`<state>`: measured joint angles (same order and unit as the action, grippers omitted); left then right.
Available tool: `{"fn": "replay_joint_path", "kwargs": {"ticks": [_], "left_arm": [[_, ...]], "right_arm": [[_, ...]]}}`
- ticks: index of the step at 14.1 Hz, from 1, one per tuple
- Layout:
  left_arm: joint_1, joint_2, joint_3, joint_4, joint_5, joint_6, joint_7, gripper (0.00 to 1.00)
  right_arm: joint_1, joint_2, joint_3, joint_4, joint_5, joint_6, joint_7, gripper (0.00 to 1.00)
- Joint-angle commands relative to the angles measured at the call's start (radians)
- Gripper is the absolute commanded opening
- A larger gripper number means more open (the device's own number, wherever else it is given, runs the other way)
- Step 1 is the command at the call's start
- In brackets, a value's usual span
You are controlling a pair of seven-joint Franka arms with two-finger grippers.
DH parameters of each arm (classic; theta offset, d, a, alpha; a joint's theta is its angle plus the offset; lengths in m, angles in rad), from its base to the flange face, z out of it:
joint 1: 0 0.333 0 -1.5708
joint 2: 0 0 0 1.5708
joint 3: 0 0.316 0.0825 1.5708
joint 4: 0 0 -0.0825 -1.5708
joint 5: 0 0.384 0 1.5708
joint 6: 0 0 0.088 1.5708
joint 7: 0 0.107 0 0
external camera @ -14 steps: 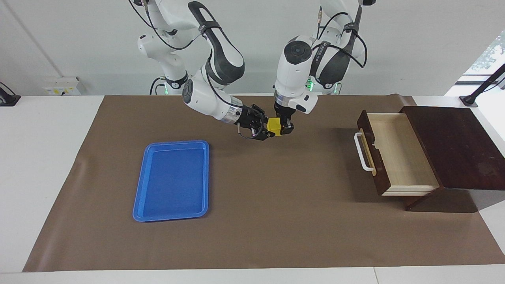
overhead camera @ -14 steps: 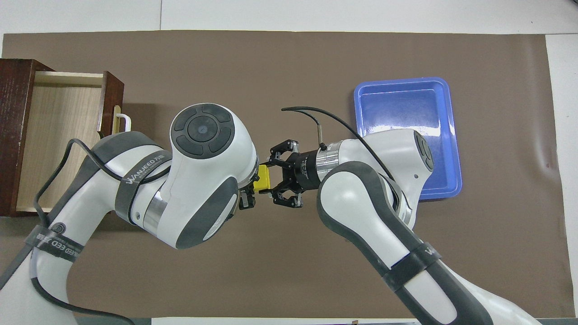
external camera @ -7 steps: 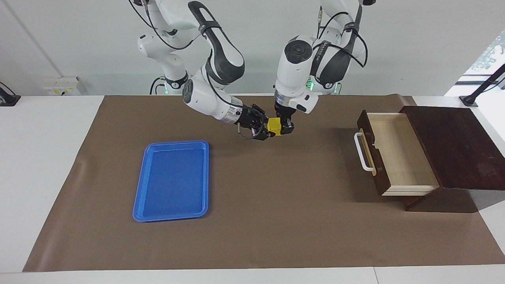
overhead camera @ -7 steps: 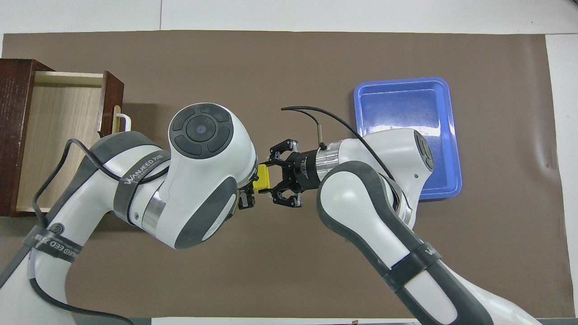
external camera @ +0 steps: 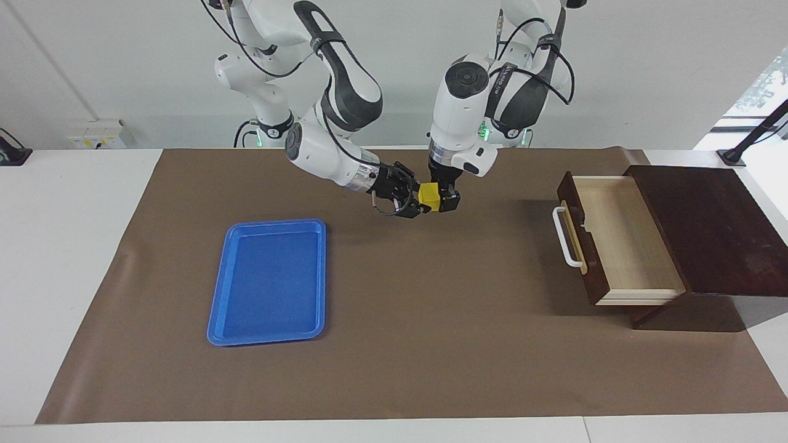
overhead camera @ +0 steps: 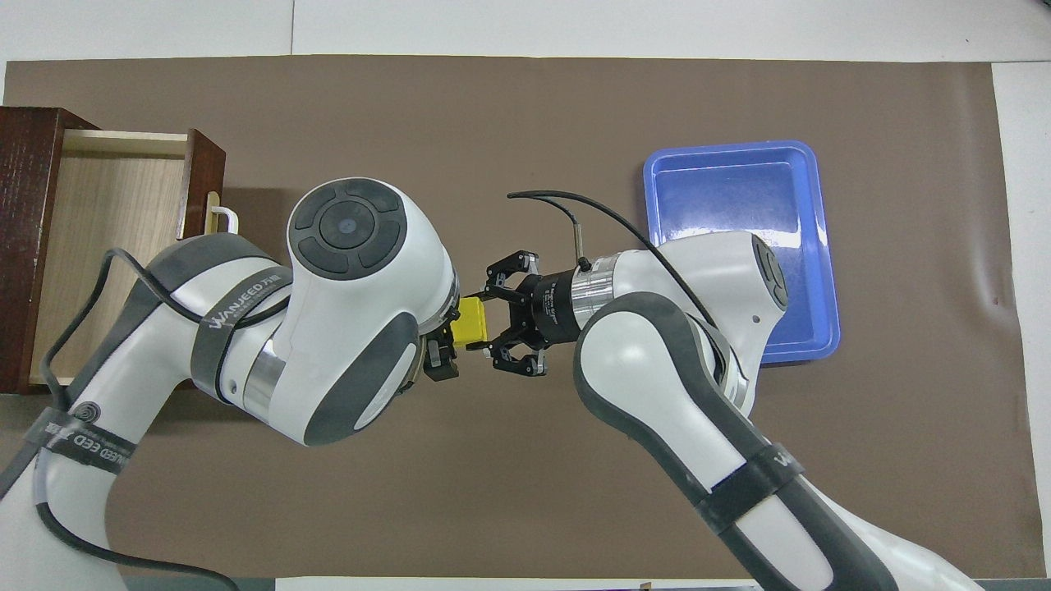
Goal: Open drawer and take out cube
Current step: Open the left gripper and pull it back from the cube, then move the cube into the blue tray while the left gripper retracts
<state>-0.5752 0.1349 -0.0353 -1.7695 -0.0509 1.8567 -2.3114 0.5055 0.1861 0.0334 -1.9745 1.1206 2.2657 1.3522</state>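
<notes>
cube (external camera: 430, 195), small and yellow, is held in the air over the brown mat (external camera: 394, 344), between the two grippers, roughly at 12 o'clock from the mat's centre in the facing view. left gripper (external camera: 444, 200) points down from above and is opening to let go of the cube. right gripper (external camera: 411, 203) comes in sideways from the 9 o'clock side of the cube in that view, its fingers spread around the cube's edge and closed on it. drawer (external camera: 615, 237) stands pulled out of its dark box (external camera: 714, 227) at 3 o'clock, its pale interior bare. blue tray (external camera: 269, 281) lies at 8 o'clock from the cube.

risks, as judged: if the left gripper lets go before the right one clamps, the cube would drop to the mat; a skewed grip could twist or squeeze the cube out; the fingers of both grippers are crowded together and could collide.
</notes>
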Motion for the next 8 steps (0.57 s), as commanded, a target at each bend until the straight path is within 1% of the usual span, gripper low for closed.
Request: {"fn": "replay_joint_path", "kwargs": {"ticks": [1, 3, 4, 6, 8], "left_arm": [[0.075, -0.018, 0.003, -0.008, 0.002, 0.005, 0.012, 1.0], [0.142, -0.018, 0.002, -0.025, 0.035, 0.041, 0.041, 1.0], [0.162, -0.018, 0.003, -0.045, 0.051, 0.077, 0.065, 1.0], [0.222, -0.043, 0.002, -0.105, 0.097, 0.111, 0.119, 1.0], [0.319, -0.054, 0.002, -0.149, 0.105, 0.179, 0.214, 1.0]], "right_arm": [[-0.005, 0.013, 0.0, 0.025, 0.025, -0.014, -0.021, 0.0], [-0.016, 0.019, -0.007, 0.039, 0.025, -0.026, -0.019, 0.0], [-0.04, 0.021, -0.007, 0.045, 0.022, -0.04, -0.021, 0.0], [-0.091, 0.026, -0.009, 0.063, 0.007, -0.058, -0.022, 0.0], [-0.166, 0.026, -0.01, 0.072, -0.014, -0.098, -0.024, 0.0]]}}
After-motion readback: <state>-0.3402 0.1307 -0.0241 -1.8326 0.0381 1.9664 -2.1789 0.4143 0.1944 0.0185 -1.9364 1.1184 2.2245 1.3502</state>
